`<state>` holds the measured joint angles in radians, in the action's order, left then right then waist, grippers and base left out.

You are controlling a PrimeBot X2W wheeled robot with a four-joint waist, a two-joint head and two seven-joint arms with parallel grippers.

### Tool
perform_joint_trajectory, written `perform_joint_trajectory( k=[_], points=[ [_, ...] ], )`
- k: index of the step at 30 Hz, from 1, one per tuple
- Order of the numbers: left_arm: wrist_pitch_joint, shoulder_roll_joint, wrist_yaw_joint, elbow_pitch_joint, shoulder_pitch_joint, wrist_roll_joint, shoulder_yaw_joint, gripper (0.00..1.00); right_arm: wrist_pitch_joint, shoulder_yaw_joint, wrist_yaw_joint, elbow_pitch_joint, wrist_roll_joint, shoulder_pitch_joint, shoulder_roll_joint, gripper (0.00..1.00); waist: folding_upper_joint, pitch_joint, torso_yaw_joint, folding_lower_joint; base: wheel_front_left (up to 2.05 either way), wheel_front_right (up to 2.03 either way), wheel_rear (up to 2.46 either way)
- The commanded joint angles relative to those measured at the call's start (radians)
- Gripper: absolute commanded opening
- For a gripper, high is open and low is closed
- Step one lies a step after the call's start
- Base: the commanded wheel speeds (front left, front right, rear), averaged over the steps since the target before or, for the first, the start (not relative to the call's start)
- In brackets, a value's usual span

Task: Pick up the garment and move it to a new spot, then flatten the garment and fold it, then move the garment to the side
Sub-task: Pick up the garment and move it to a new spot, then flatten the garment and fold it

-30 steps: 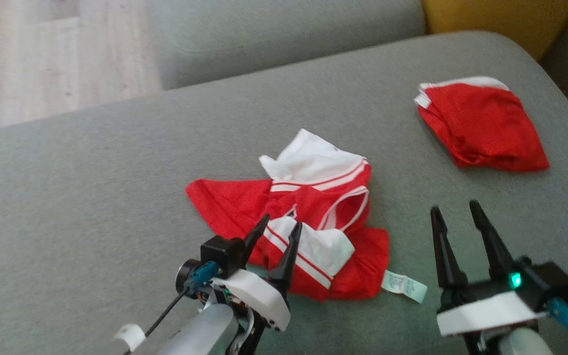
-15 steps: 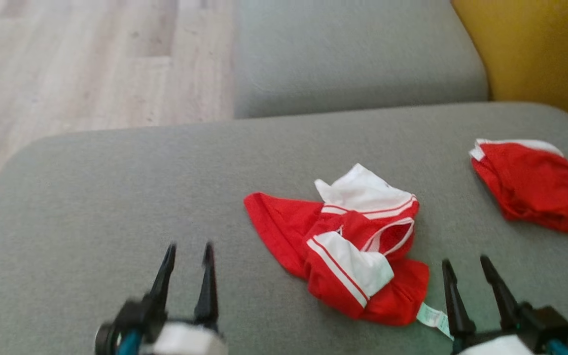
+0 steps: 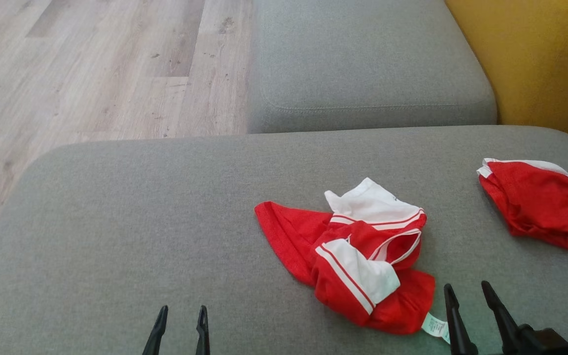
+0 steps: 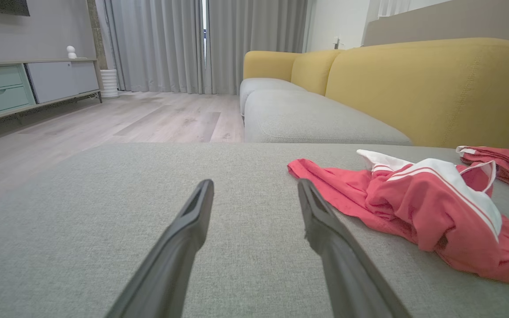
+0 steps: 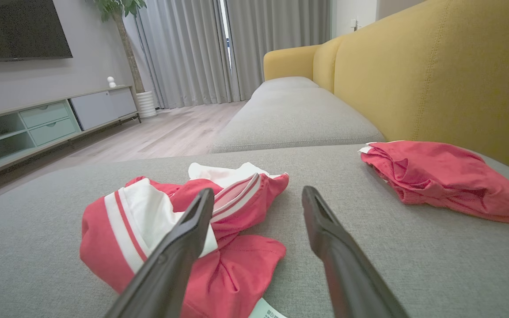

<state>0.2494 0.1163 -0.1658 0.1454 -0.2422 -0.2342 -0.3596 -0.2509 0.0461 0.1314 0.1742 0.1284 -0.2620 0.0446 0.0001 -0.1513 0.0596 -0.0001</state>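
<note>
A crumpled red garment with white striped panels (image 3: 358, 251) lies on the grey sofa cushion (image 3: 141, 222), its pale label (image 3: 434, 326) poking out at the near right. In the left wrist view the garment (image 4: 418, 207) is off to the right. In the right wrist view the garment (image 5: 184, 221) spreads just past the left finger. My left gripper (image 3: 181, 309) hangs open and empty over bare cushion, well left of the garment. My right gripper (image 3: 466, 287) is open and empty too, just right of the garment's near corner.
A second red garment (image 3: 535, 207), folded, rests at the cushion's far right, near the yellow sofa back (image 3: 535, 59). Another grey seat cushion (image 3: 363, 64) lies beyond. Wooden floor (image 3: 91, 74) runs along the left. A low cabinet (image 5: 51, 123) stands across the room.
The head camera has tilted up, so the whole scene slid down the picture. My left gripper has come off the garment's near edge and drawn back to the left; the garment lies as it was.
</note>
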Motion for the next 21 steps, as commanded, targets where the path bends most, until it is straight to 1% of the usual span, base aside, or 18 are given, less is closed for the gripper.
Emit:
perform_joint_trajectory(
  k=[1, 15, 21],
  points=[
    [0.012, -0.013, 0.012, -0.034, 0.056, 0.016, 0.039, 1.00, -0.011, 0.018, -0.001, -0.033, 0.008, 0.027, 0.006, 1.00, -0.0001, 0.001, 0.003, 0.0001, 0.00, 0.00, 0.00],
    [0.012, -0.045, 0.054, -0.005, 0.061, 0.055, 0.057, 1.00, -0.011, 0.028, -0.001, -0.041, 0.017, 0.029, 0.006, 1.00, -0.0001, 0.010, 0.005, 0.0001, 0.00, 0.00, 0.00],
    [0.012, -0.054, 0.061, 0.011, 0.061, 0.063, 0.061, 1.00, -0.011, 0.032, -0.001, -0.042, 0.013, 0.031, 0.006, 1.00, -0.0001, 0.012, -0.003, 0.0001, 0.00, 0.00, 0.00]
  ],
)
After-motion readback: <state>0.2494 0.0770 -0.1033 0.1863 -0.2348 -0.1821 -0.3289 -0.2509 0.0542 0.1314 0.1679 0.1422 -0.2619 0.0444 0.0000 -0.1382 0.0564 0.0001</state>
